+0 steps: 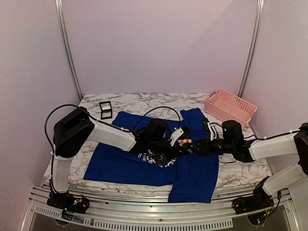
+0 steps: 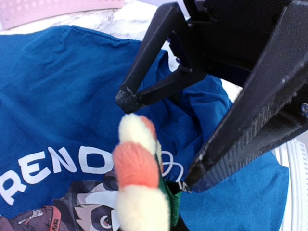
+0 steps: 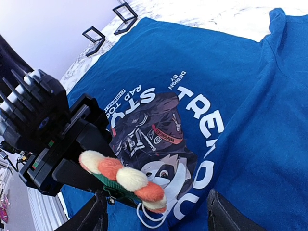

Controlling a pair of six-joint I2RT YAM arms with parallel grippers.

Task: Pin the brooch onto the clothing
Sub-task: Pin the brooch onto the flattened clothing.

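Basket [image 1: 230, 106] far right, black box [image 1: 106, 109] far left; brooch [image 1: 184, 141] over shirt [image 1: 120, 163] print.

1 counter [image 1: 96, 102] carries 1 blue T-shirt [image 1: 120, 163], and the shirt bears 1 panda graphic [image 3: 163, 168]. There is 1 brooch [image 1: 185, 141] and 1 pink basket [image 1: 230, 107]. There are 2 arms [image 1: 113, 134] with 1 claw each, the left claw [image 1: 182, 140] and the right claw [image 1: 196, 146]. The right wrist view shows 2 black square frames [image 3: 94, 36]; from above they read as 1 box.
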